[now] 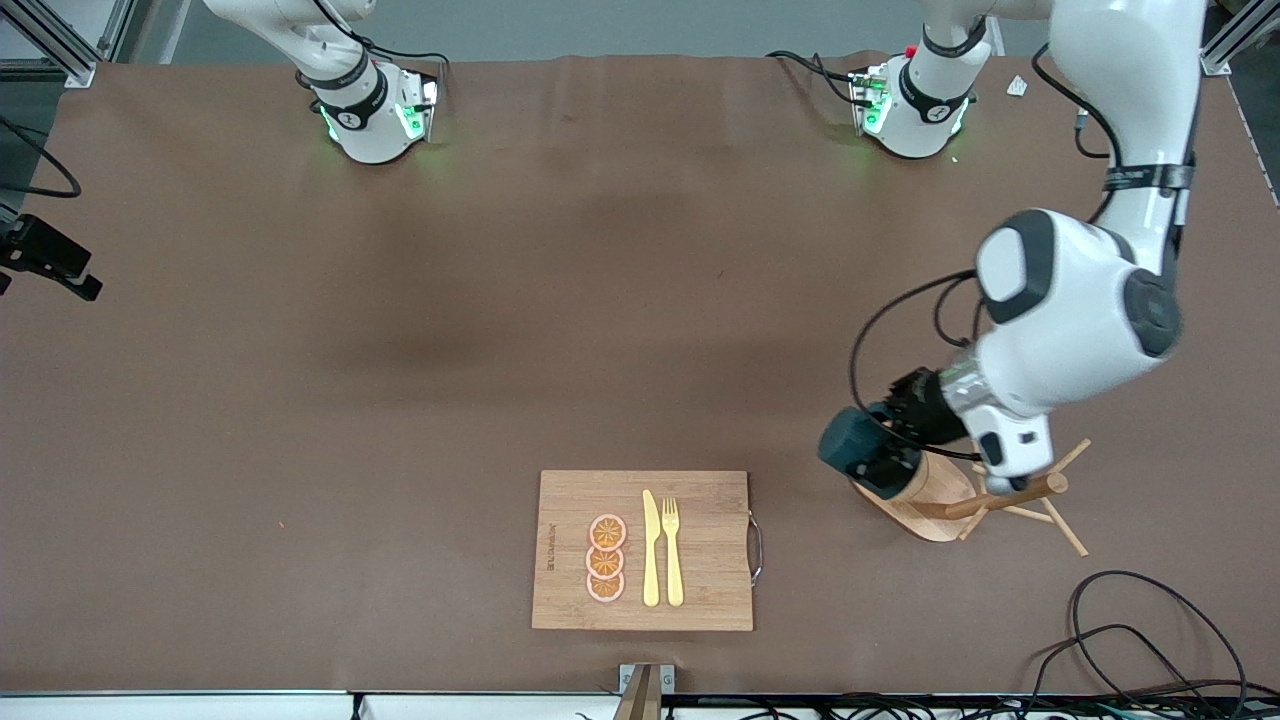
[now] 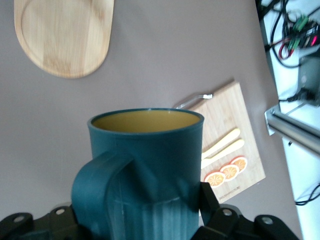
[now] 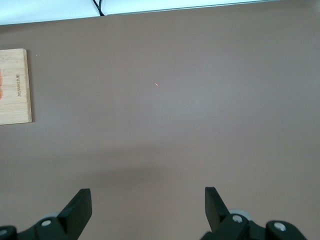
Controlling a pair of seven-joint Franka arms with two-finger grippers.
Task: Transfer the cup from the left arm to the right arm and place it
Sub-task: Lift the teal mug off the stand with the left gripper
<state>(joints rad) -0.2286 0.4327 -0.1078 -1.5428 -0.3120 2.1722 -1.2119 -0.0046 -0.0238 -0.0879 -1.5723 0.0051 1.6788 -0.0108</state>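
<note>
Cutting board (image 1: 700, 550): lies nearest the front camera, near the table's middle, with a metal handle (image 1: 757, 548) on the edge toward the left arm's end.
Orange slices (image 1: 606, 558): three in a row on the board, toward the right arm's end.
Knife (image 1: 651, 548): yellow, on the board beside the slices.
Fork (image 1: 672, 550): yellow, just beside the knife, toward the board's handle.
Right gripper (image 3: 148, 207): fingers spread wide with nothing between them, over bare brown table (image 1: 400, 350); this arm waits.
Cup (image 1: 848, 442): dark teal, mustard inside, off the table, over the edge of the wooden stand's base.
Left gripper (image 1: 885, 440): pinching the cup's ribbed lower body, fingers pressed on both sides, handle showing in the wrist view.
Wooden stand (image 1: 1010, 495): oval base with a peg rack, toward the left arm's end.
</note>
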